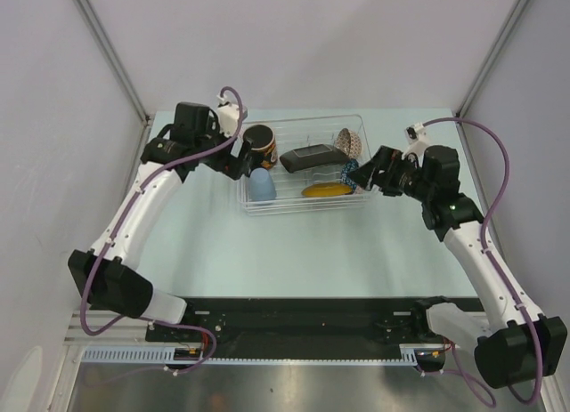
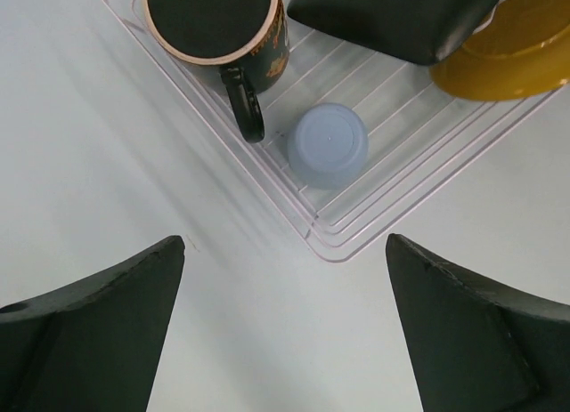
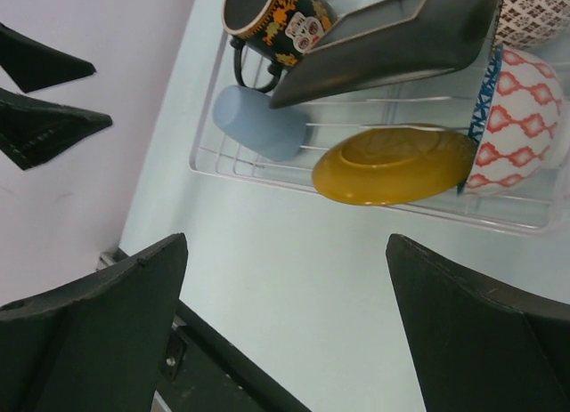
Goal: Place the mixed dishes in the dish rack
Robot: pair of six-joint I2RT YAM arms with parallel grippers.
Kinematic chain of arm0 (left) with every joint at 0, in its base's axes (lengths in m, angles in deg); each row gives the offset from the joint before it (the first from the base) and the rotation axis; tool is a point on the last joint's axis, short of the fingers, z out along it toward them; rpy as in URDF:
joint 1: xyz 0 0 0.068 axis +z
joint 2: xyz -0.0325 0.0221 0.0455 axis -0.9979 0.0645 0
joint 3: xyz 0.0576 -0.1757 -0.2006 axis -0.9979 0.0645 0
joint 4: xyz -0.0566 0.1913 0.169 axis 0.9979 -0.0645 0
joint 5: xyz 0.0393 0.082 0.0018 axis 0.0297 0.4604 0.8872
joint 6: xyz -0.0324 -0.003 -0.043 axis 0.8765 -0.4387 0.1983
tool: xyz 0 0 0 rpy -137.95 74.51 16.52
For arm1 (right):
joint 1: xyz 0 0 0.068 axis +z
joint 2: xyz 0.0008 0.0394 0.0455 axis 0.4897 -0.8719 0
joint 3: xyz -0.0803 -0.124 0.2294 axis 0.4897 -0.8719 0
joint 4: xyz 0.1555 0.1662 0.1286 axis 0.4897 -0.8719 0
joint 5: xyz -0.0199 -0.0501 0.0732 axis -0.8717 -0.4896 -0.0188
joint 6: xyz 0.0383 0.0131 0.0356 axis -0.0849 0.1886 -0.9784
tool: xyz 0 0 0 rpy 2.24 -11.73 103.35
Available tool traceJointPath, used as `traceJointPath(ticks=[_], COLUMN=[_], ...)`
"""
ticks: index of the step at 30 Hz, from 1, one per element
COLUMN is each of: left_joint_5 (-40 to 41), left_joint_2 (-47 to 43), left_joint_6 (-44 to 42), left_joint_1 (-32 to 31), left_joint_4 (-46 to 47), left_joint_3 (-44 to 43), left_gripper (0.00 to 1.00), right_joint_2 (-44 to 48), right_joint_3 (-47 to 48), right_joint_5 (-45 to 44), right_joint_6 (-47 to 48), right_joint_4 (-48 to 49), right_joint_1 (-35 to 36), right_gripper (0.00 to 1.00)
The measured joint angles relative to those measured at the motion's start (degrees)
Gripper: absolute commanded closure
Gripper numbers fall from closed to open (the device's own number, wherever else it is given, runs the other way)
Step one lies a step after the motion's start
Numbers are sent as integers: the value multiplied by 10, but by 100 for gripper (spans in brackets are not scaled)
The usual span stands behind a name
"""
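Note:
The clear dish rack (image 1: 298,210) holds all the dishes: the dark cup (image 1: 259,143), the light blue cup (image 1: 262,186) upside down, the black square plate (image 1: 312,157), the yellow-brown saucer (image 1: 327,189), the beige patterned bowl (image 1: 349,142) and the blue patterned bowl (image 1: 350,173). My left gripper (image 1: 239,165) is open and empty just left of the rack, above its corner (image 2: 356,225), with the light blue cup (image 2: 328,145) and dark cup (image 2: 218,25) beyond. My right gripper (image 1: 367,176) is open and empty at the rack's right end, facing the saucer (image 3: 392,165) and blue bowl (image 3: 521,118).
Grey side walls close in the table on the left and right. A black rail (image 1: 303,319) runs along the near edge between the arm bases. The left gripper's fingers (image 3: 44,127) show at the left of the right wrist view.

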Motion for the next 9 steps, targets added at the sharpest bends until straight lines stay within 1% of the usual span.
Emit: traceJointPath(ticks=[4,9], left_joint_5=[-3,-3], left_joint_2=[-14,-50], left_joint_6=[31,62], left_joint_1=[16,46], left_joint_4=[20,37], left_joint_3=[9,35], left_gripper=[0,0], right_joint_2=[-1,-13], right_joint_3=[10,37], right_joint_5=[-28,-41], right_joint_6=[27,46], right_joint_4=[-29,-48], right_joint_1=[19,38], right_gripper=[0,0])
